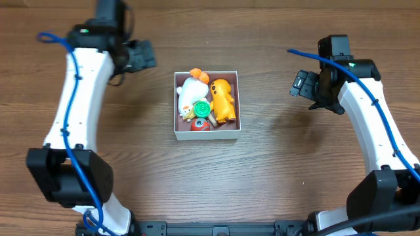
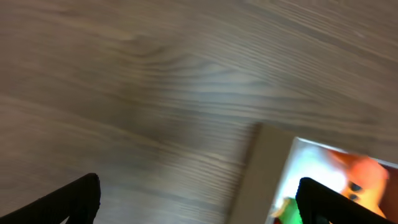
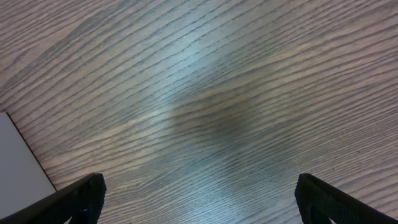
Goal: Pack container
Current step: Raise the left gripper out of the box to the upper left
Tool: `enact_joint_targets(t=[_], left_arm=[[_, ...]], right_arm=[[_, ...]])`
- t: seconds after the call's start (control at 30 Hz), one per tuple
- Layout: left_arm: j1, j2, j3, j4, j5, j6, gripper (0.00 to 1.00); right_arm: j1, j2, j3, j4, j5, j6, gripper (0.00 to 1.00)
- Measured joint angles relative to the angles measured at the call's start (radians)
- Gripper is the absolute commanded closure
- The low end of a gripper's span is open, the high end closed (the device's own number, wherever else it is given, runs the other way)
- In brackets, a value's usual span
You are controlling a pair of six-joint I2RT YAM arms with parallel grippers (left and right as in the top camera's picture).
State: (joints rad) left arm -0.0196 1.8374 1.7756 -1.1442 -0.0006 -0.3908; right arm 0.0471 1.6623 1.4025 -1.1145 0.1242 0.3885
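The container (image 1: 207, 136), a shallow square white-walled box, sits at the table's middle. Small toys fill it: a white and orange figure (image 1: 191, 92), an orange figure (image 1: 224, 98), a green round piece (image 1: 201, 108) and a red piece (image 1: 201, 124). Its pink floor is partly hidden under them. My left gripper (image 1: 146, 56) is open and empty, raised to the upper left of the box. In the left wrist view, the container's wall (image 2: 264, 168) shows blurred at lower right, between the fingers (image 2: 199, 202). My right gripper (image 1: 300, 84) is open and empty, to the right of the box, over bare wood (image 3: 199, 199).
The table is brown wood grain. A pale corner of the container (image 3: 18, 165) shows at the left edge of the right wrist view. Both white arms with blue cables run down the table's left and right sides.
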Motion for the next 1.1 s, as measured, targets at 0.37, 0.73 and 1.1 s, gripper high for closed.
enact_joint_targets(t=[0.37, 0.73, 1.1], left_arm=[[0.072, 0.0, 0.0, -0.038, 0.001, 0.0, 0.0], [0.072, 0.0, 0.0, -0.037, 0.001, 0.0, 0.0], [0.072, 0.0, 0.0, -0.037, 0.001, 0.0, 0.0]], right_arm=[[0.0, 0.0, 0.0, 0.0, 0.0, 0.0, 0.0], [0.0, 0.0, 0.0, -0.001, 0.0, 0.0, 0.0], [0.0, 0.0, 0.0, 0.0, 0.0, 0.0, 0.0]])
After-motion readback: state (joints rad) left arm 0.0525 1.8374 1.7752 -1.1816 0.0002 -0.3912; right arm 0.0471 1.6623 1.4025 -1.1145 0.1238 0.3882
